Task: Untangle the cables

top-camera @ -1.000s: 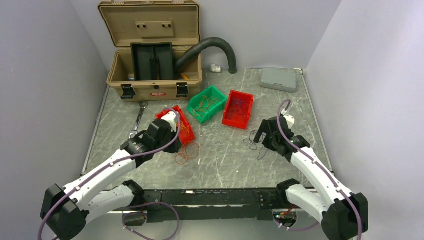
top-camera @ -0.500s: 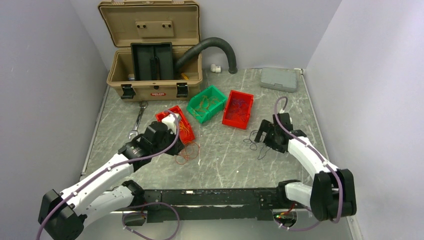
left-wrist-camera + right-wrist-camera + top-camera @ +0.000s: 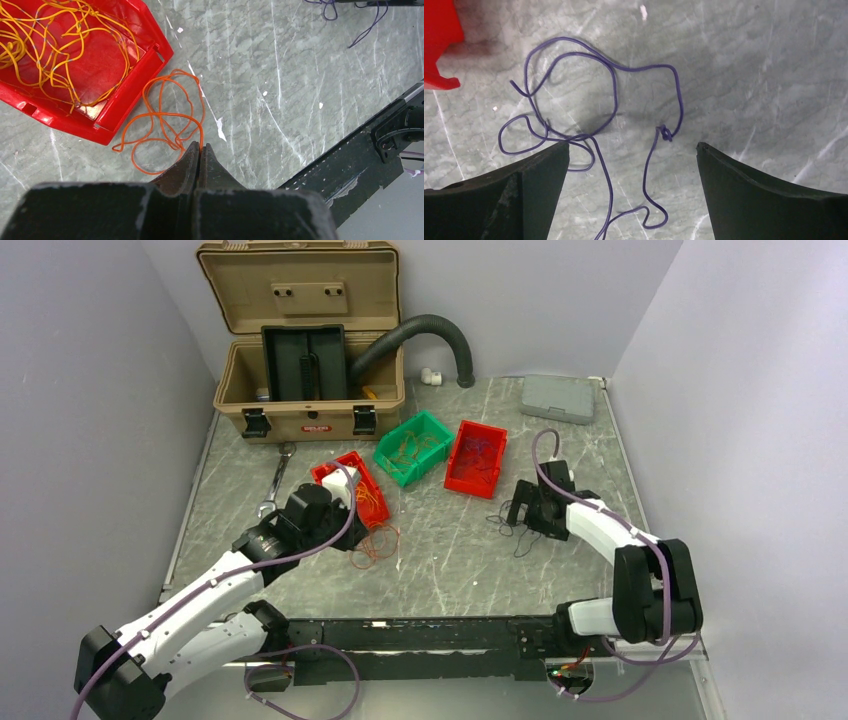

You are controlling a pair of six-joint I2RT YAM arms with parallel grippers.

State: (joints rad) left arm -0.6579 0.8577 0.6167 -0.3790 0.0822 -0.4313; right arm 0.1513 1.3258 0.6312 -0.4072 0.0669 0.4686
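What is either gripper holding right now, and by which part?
The right gripper, fingers open over the purple cable, holds nothing. The left gripper is shut at the edge of the orange cable loop; whether a strand is pinched cannot be told.

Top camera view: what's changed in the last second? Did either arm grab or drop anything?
The right arm swung its elbow in over its base, and the open right end effector crept slightly left above the purple cable. The left arm barely shifted; the left end effector stayed shut at the orange cable. Nothing was grabbed or released. Both cables and the toolbox stayed put.
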